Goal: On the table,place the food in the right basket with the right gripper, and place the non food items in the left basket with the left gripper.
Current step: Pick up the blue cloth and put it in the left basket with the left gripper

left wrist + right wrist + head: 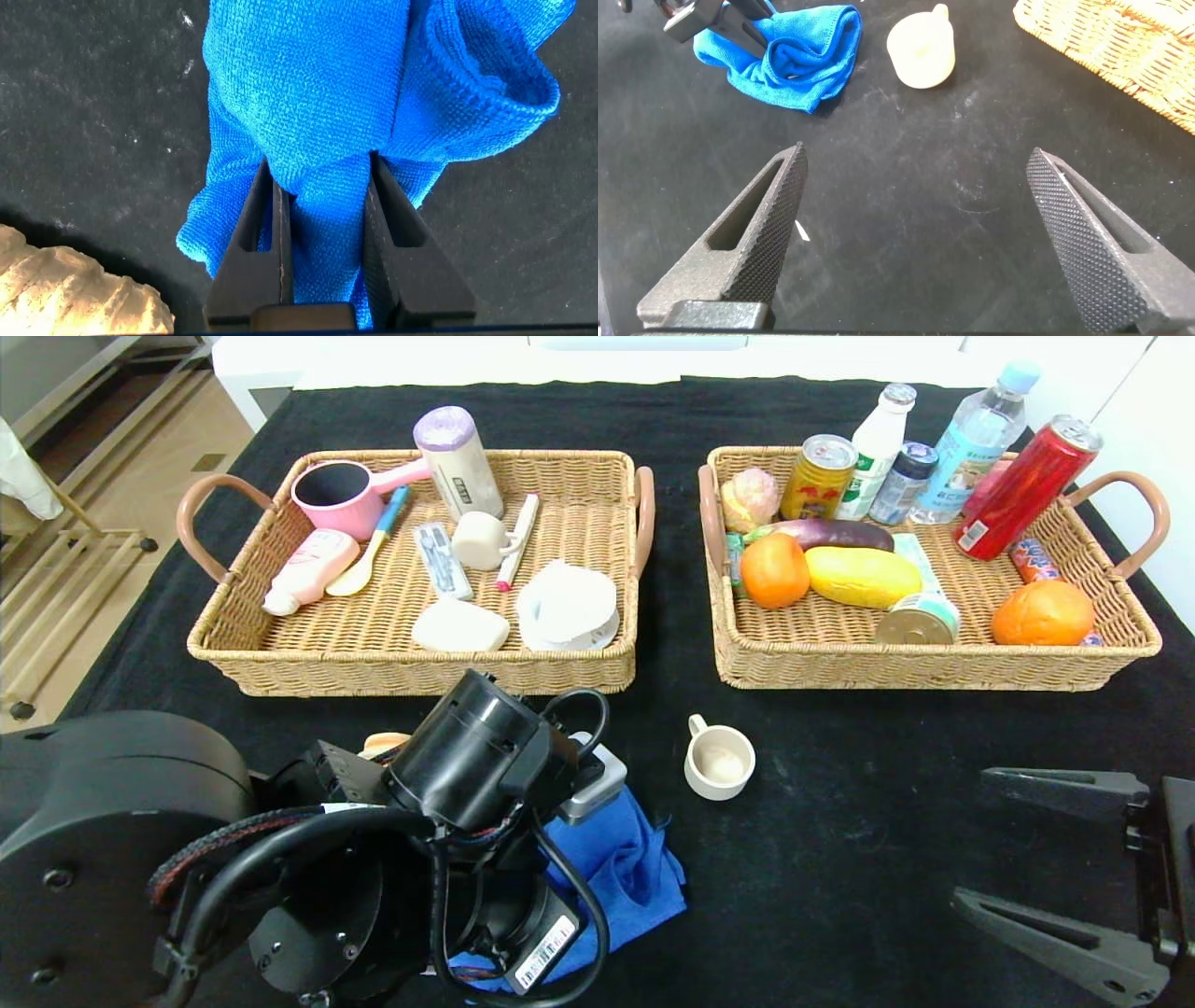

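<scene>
In the head view, the left gripper is seen lowered onto the folded bright blue cloth, which lies on the black-clothed surface directly beneath it. The small cream cup with a handle stands a little beyond the gripper and toward the robot's right, apart from the cloth. A ridged beige bread roll peeps out beyond the gripper, on its left-hand side. The left wicker basket for non-food lies well ahead of the gripper. The right gripper is parked low at the robot's right, over bare surface.

In the left wrist view, the left gripper is shown narrowed on a bunched ridge of the blue cloth, fabric being pinched between both fingers. The bread roll lies near, clear of the fingers. The grip is judged sound; the cloth should be lifted straight up until its hanging folds clear the surface, then carried forward over the near rim of the basket, so that the cup is not swept

In the right wrist view, the right gripper is held wide, empty, with the cup and cloth well ahead of it; it should be kept back until the left arm has finished
</scene>
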{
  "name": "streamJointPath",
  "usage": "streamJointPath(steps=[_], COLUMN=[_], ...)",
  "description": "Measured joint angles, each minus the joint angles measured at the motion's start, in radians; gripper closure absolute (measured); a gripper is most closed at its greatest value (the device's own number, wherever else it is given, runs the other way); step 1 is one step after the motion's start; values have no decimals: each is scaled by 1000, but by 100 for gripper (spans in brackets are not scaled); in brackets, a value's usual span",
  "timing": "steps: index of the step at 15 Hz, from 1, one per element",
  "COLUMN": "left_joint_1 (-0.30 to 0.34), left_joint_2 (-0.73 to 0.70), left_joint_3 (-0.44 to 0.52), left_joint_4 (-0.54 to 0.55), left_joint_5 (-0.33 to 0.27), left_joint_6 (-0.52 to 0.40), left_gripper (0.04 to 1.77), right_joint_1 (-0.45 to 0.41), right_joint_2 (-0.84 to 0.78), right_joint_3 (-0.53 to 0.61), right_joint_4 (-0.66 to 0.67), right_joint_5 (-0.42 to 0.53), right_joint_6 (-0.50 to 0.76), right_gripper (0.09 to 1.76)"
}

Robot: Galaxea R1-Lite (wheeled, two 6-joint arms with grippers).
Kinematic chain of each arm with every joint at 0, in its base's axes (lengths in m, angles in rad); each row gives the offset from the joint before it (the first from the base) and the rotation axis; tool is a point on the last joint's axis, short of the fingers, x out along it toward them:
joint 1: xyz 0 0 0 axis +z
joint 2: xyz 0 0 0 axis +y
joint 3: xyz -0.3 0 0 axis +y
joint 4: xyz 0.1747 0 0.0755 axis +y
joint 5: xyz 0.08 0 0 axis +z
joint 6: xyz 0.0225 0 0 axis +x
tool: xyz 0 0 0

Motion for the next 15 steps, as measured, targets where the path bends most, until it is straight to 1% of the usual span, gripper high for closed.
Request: streamJointPath(steps=[4,7,9,15], left_joint_1=[-3,-3,-3,-1], left_joint_2=[-3,-17,-38,-140], left_joint_3=[1,-4,-9,0], left_joint_4=[0,4,6,3], left_joint_5=[2,1,-8,-63], left_joint_6=[-4,-46,-52,-121], left_gripper=[133,133,138,139], right_joint_1=[2,3,4,9], right_joint_2=[-6,-17,-20,-11], right_joint_3=[3,3,3,8], right_joint_4=[0,8,8,8], right_joint_5=[0,2,1,1], right_joint_6=[0,0,2,0], right_gripper=[14,14,14,14])
